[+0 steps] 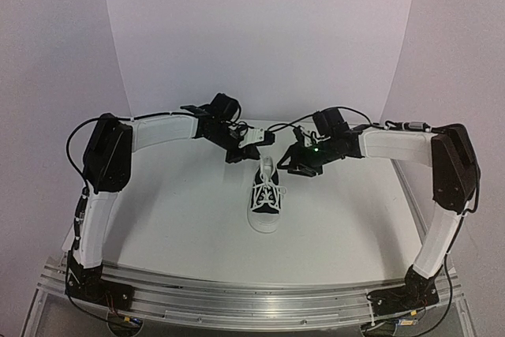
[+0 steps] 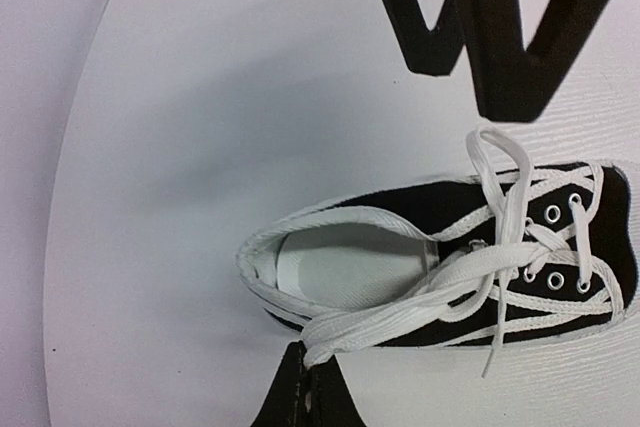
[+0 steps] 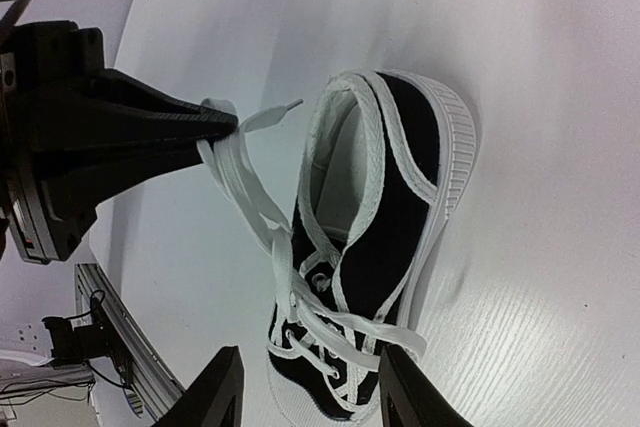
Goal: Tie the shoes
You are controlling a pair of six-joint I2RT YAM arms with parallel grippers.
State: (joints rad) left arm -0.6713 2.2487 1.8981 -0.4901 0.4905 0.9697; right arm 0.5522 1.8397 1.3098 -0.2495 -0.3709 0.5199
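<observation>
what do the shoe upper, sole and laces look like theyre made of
The upper is matte black woven cloth with no sheen, probably canvas. The sole is a smooth white band with fine ribbing, likely rubber. The laces are flat white woven tape; whether cotton or polyester I cannot tell.

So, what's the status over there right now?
Left gripper shut on a lace, held up off the shoe. Right gripper open, empty, beside it. Shoe upright, no bow showing. Nothing blocking.
</observation>
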